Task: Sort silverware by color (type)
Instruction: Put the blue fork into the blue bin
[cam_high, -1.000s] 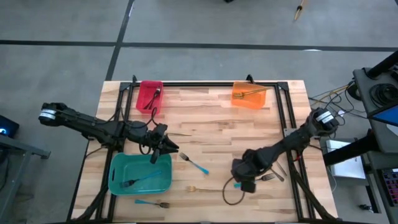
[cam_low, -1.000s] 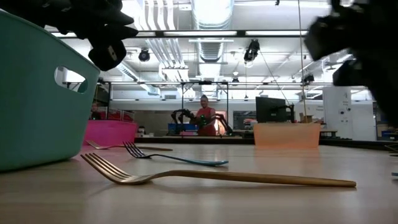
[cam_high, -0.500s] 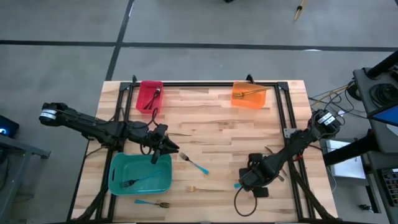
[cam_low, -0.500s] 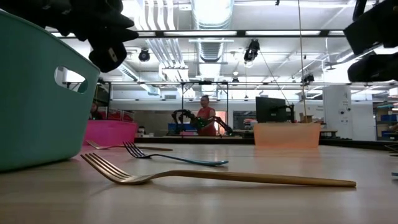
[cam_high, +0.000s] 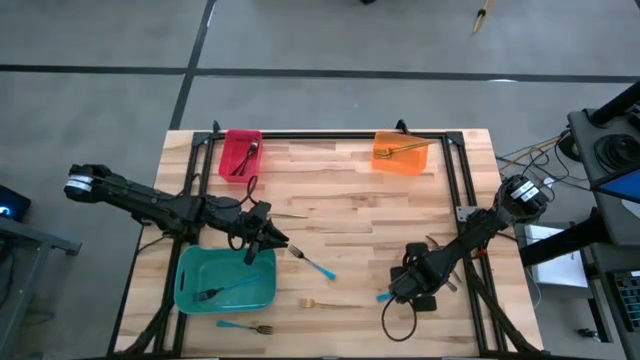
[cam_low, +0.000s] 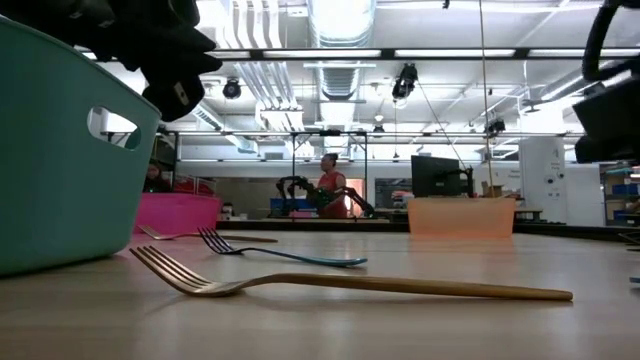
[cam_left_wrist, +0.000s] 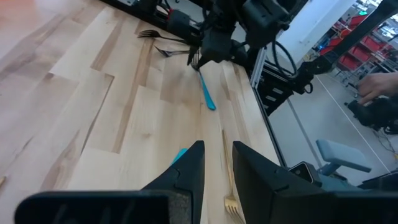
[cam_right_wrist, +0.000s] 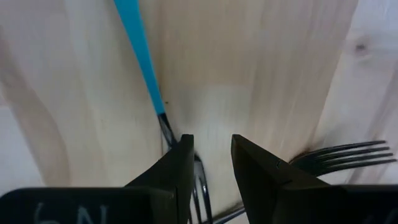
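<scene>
Both jaws part-spread, empty: right gripper straddling blue-handled fork; left gripper hovering.

A robotics lab was indicated: ceiling ducts, another robot arm beside a person, and storage racks.

My high view looks straight down on the whole table. My low view sits at tabletop height, close to a gold fork, facing level across the wood into the room. My left wrist view looks across the boards toward the other arm. My right wrist view hangs close above a blue-handled fork, which the left wrist view also shows.
</scene>
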